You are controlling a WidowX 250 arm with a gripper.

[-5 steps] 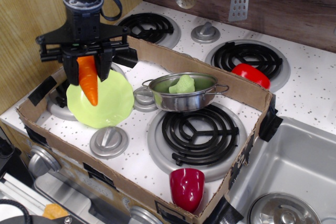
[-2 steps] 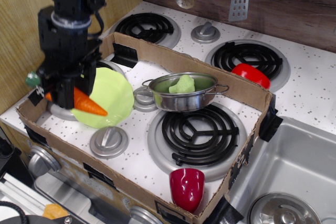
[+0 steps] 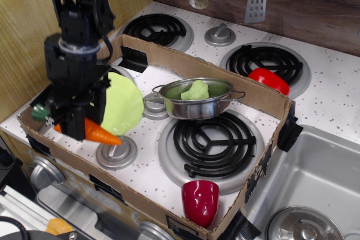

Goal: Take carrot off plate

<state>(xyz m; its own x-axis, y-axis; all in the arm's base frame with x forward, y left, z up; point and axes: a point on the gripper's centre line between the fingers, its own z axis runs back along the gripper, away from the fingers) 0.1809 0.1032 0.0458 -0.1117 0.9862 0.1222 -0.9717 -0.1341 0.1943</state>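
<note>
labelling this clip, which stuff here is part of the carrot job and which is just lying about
Part of the job:
- glossy orange plastic toy carrot, held in the end effector
- round lime-green plastic plate

Just lying about:
- shiny steel pan with two handles, pale green piece inside
- red toy pepper on the back burner
- dark red cup
- cardboard box wall

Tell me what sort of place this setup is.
Most likely a toy play kitchen: a white speckled stovetop with coil burners and knobs, a steel sink at the right, and utensils hanging on the wood back wall. The gripper holds a plastic carrot there.
</note>
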